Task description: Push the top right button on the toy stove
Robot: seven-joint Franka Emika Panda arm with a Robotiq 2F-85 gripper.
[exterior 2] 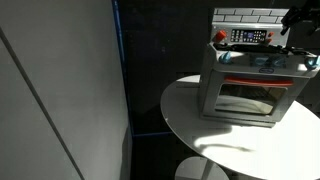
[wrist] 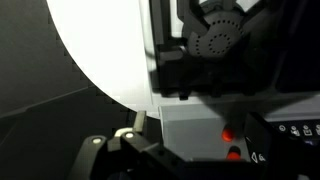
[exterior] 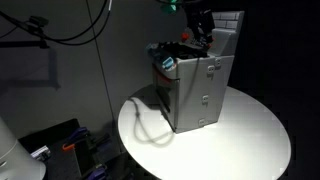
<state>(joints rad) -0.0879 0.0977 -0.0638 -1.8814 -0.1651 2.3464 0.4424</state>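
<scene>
Toy stove (exterior: 195, 92) upright on the round white worktop (exterior: 255, 140), well in from the rim, in both exterior views. Grey boxy body, plain side wall toward the camera in an exterior view, front toward the camera in an exterior view (exterior 2: 250, 85). Oven door (exterior 2: 248, 100) shut, pale window, red strip along its top edge. White brick-pattern back panel (exterior 2: 245, 14) upright behind the dark cooktop, also visible at the top of the stove from the side (exterior: 229, 22). Control strip (exterior 2: 252, 37) along the foot of that panel, with a red knob (exterior 2: 221, 38) at its left end as seen from the front; individual buttons too small to separate in that view. Pincer (exterior: 204, 28) over the cooktop, close in front of the back panel; from the front, up at the right end of the panel (exterior 2: 297, 20), partly cut by the frame edge. Can't tell contact with any button. Can't tell clenched or released either: just a dark blur in both exterior views. Wrist view mostly dark out-of-focus mechanism; only a grey stove face (wrist: 190, 125) with two red spots (wrist: 228, 135) and a row of buttons, a dotted round burner and a bright slice of worktop (wrist: 100, 50) readable. Looped shadow of a cable (exterior: 148, 125) on the worktop beside the stove front. Large grey wall panel (exterior 2: 60, 90) across the left of the front-on view. Surroundings dim.
</scene>
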